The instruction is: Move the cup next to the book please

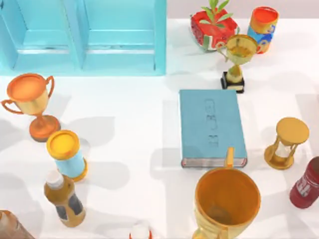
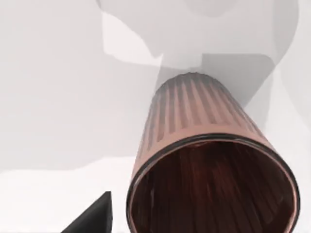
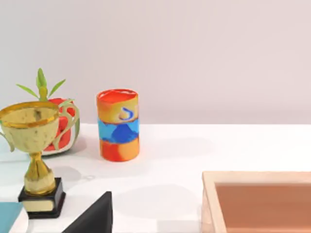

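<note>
Cup [image 2: 209, 160]: ribbed brown tumbler, standing on white surface [image 2: 53, 97], close under left claw [image 2: 90, 218]. One dark finger shows beside cup, not touching; cannot tell if left claw is spread or closed.

Risk: finger bumps rim, cup tips and rolls.

Book [image 1: 212, 127] is landmark: big orange mug [image 1: 227, 201] just in front of book, gold trophy [image 1: 238, 59] just behind, hourglass [image 1: 285, 142] to its right. Left of book is bare, best spot. Right claw [image 3: 92, 218] near gold trophy, state unclear.
</note>
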Tool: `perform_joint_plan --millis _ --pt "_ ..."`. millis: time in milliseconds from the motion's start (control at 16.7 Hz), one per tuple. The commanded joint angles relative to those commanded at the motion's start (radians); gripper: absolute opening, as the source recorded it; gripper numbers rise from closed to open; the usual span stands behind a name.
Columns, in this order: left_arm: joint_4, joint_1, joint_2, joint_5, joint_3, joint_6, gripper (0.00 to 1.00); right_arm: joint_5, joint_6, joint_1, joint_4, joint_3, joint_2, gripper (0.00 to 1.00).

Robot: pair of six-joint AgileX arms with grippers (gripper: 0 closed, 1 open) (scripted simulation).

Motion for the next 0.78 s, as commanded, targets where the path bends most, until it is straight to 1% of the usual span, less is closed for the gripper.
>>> perform_joint_plan --millis 180,480,780 --pt "0.091 0.003 0.025 0.000 -0.075 0.004 1.00 0.000 0.000 0.000 0.000 0.000 0.000 1.00" --pt "0.101 0.004 0.028 0.000 -0.084 0.005 1.00 0.000 0.000 0.000 0.000 0.000 0.000 1.00" --pt "0.101 0.004 0.028 0.000 -0.084 0.005 0.62 0.000 0.000 0.000 0.000 0.000 0.000 1.00"
